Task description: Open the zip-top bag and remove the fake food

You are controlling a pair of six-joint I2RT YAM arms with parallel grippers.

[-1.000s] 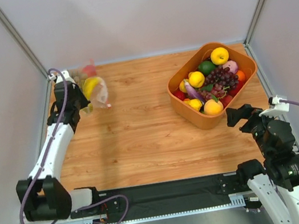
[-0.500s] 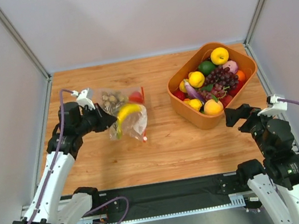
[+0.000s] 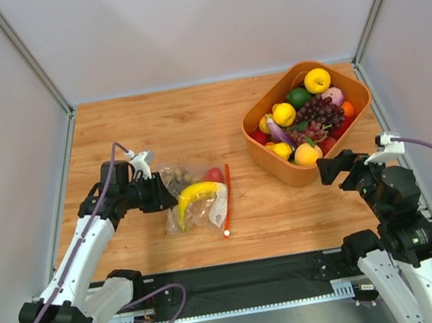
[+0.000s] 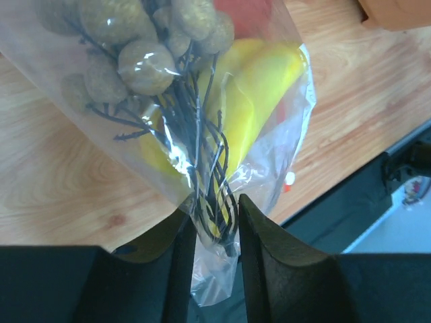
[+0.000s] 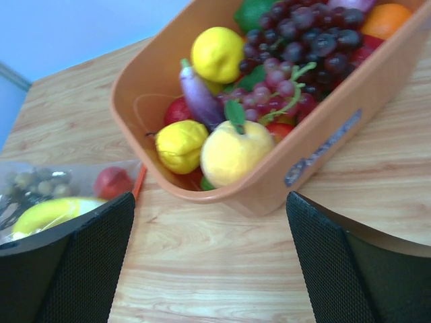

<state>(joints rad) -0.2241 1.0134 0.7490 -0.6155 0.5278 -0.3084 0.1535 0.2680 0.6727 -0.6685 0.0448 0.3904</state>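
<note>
Our left gripper (image 4: pixel 217 225) is opening around a corner of the crinkly clear zip-top bag (image 3: pixel 208 209), which rests on the wooden tabletop (image 3: pixel 193 124) with the yellow plastic bananas (image 3: pixel 195 192) inside. Our right gripper (image 3: pixel 328 168) gapes wide and empty beside the orange fruit basket (image 5: pixel 323 145). White walls (image 3: pixel 200 22) enclose us.

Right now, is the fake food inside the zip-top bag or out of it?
Inside. The banana bunch, red fruit and tan balls all show behind the clear plastic of the zip-top bag, none loose on the table.
</note>
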